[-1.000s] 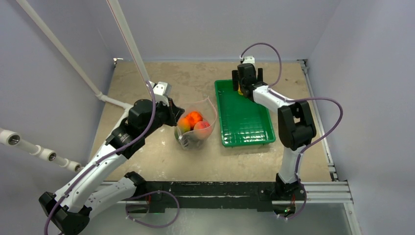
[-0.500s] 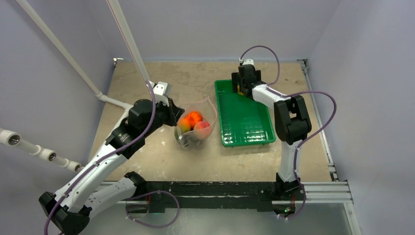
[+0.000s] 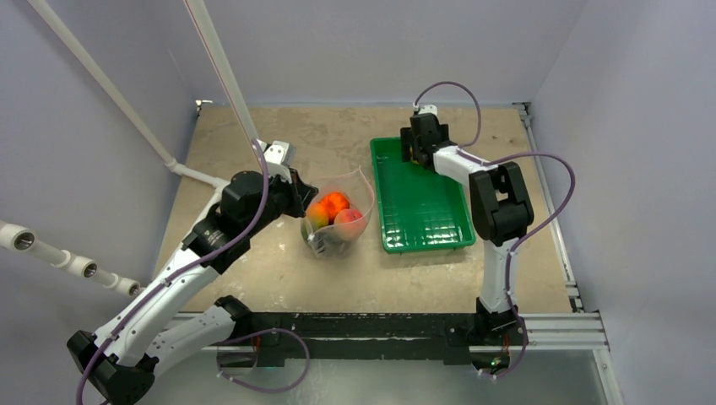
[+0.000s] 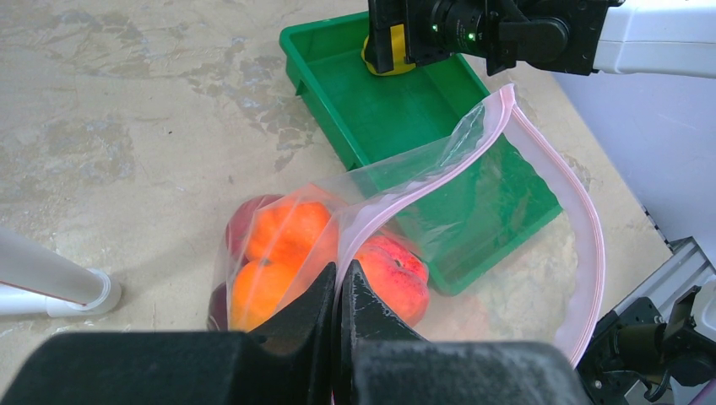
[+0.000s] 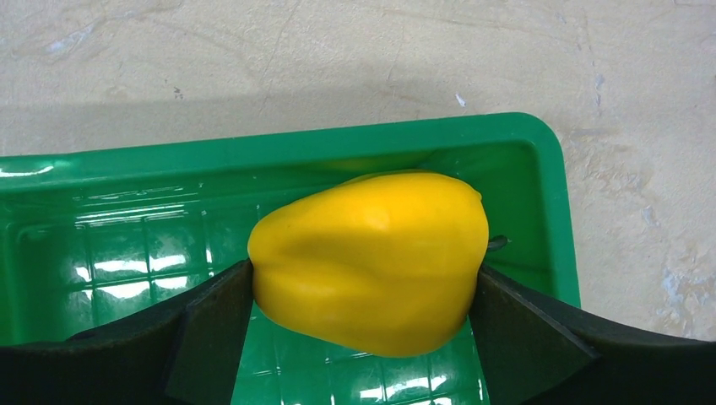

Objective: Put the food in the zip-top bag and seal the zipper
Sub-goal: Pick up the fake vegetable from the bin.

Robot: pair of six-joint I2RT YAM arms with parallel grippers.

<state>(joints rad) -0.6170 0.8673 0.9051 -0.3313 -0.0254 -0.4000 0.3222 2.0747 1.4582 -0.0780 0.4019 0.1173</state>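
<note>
Yellow pepper (image 5: 371,261) now sits between the jaws of our right gripper (image 5: 363,291), yes? A second ago we were not this low over the tray (image 5: 127,159).

Yes, we have stayed at the tray's far end and come down over it. Our jaws stand wide, one pad at each flank, drawn in only a touch. Whether they press yet, we cannot tell. The pepper rests on the tray floor.

So the pick is next?

We judge so. Our left gripper (image 4: 342,287) has not moved. It is clamped tight on the bag (image 4: 473,194) rim and holds the mouth up near the tabletop's middle, with fruit (image 4: 283,253) inside and the zipper (image 4: 597,245) unsealed.

What escapes us?

From above, our own gripper hides the pepper. Our left fingers cover part of the fruit in the left wrist view.
</note>
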